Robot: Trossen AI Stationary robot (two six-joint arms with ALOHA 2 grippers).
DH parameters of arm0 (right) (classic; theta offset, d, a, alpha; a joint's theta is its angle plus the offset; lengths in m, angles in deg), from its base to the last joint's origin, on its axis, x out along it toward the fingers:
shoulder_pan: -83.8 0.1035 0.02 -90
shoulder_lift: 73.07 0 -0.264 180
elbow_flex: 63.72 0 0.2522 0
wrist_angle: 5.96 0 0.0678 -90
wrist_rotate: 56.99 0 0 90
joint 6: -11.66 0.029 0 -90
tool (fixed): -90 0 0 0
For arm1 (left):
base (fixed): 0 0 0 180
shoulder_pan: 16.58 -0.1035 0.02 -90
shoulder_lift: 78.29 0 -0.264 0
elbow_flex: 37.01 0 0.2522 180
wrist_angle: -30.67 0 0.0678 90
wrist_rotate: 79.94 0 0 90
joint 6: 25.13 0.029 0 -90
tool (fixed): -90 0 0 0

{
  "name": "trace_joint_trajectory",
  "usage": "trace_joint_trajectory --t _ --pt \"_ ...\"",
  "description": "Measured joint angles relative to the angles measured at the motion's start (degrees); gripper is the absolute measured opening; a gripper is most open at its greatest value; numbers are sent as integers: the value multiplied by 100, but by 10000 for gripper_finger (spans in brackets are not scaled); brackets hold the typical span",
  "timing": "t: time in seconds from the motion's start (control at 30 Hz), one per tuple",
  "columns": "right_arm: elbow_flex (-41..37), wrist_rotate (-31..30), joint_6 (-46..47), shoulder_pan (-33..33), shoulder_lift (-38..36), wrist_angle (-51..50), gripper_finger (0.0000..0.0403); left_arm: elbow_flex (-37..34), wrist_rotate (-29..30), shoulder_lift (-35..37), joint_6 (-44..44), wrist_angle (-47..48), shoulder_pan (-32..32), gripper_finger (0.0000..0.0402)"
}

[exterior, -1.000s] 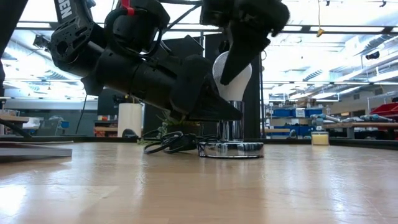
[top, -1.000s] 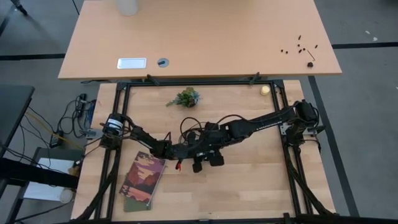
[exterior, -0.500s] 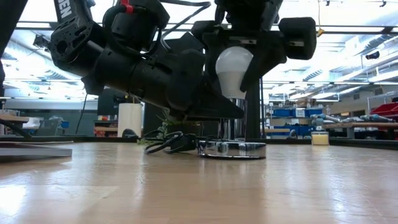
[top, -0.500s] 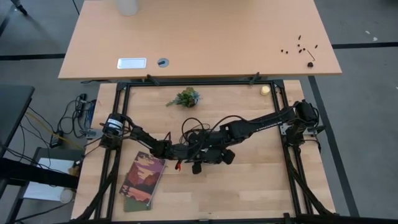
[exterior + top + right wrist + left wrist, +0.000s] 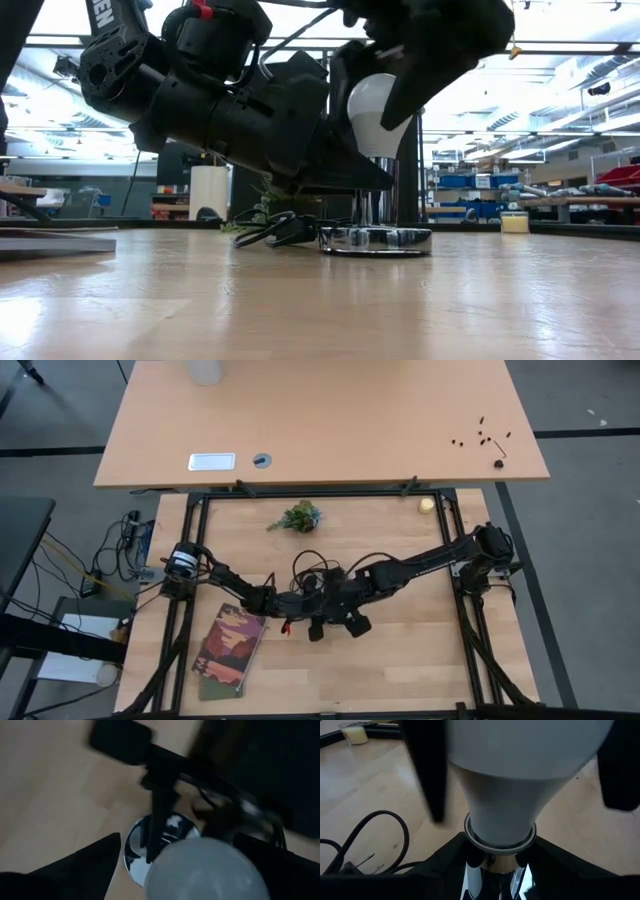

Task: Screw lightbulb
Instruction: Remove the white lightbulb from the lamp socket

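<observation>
The lightbulb [image 5: 375,110] stands upright with its silvery screw base down in the chrome stem of the lamp socket [image 5: 375,238], a round mirrored disc resting on the wooden worktop [image 5: 320,300] near its middle, with a black cord [image 5: 265,228] coiled just beside it. So the bulb is already seated in the socket; how deep the thread has gone cannot be read, and the judgement is that the job is in its turning stage, with further twists and a final release probably left. The left hand [image 5: 492,870] reaches in low from the left arm and steadies the stem just under the bulb's neck, its fingers pressed against the chrome as the left wrist view shows. The right hand [image 5: 385,70] hangs over the bulb from above, with a dark finger on either side of the glass; in the right wrist view its fingers [image 5: 80,865] stand spread with a gap to the bulb, so it appears to have let go rather than to be pinching. Compared with a second ago, the right wrist has rolled round through different angles over the bulb and its fingers have widened from a grip to a spread stance, which reads as the end of one twist and a regrasp; the bulb, socket and left hand have kept their places. A book [image 5: 232,648] and a small plant sprig [image 5: 298,516] lie well apart from the work.
</observation>
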Motion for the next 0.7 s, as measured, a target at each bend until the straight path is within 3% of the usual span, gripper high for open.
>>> trace_joint_trajectory --t 0.17,0.43,0.57,0.7 --pt "0 -821 1471 182 0 -265 371 0 29 0 -1 15 -1 194" --pt "0 -883 3222 109 0 -320 329 0 57 0 26 28 2 194" --pt "0 -884 3649 62 0 -279 305 0 84 0 26 30 -1 194" --pt "-4 -885 3491 64 4 -167 286 -2 86 0 35 29 -1 194"
